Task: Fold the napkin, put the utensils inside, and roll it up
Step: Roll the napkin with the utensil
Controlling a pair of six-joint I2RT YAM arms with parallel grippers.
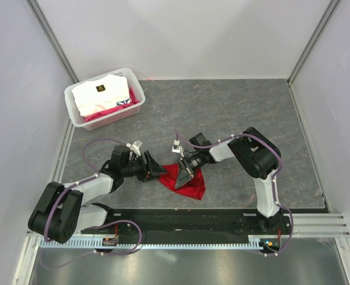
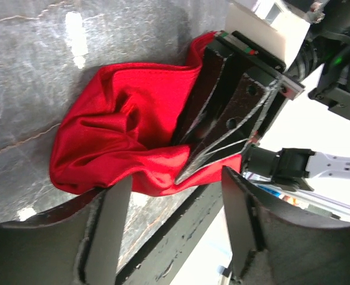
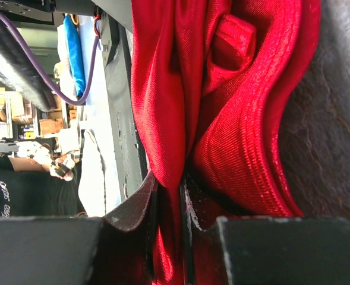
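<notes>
The red napkin (image 1: 186, 183) lies crumpled on the grey table between the two arms. My right gripper (image 1: 184, 170) is shut on a bunched fold of it; in the right wrist view the cloth (image 3: 234, 119) is pinched between the two dark fingers, at the right gripper (image 3: 169, 199). My left gripper (image 1: 157, 171) stands open just left of the napkin. In the left wrist view the napkin (image 2: 115, 136) hangs crumpled from the right gripper's fingers (image 2: 222, 113), and my left gripper (image 2: 175, 205) has nothing between its fingers, its tips just short of the cloth's edge. The utensils are out of view.
A white basket (image 1: 73, 105) holding white and pink fabric stands at the back left corner. A black rail (image 1: 180, 219) with the arm bases runs along the near edge. Walls close in both sides and the back.
</notes>
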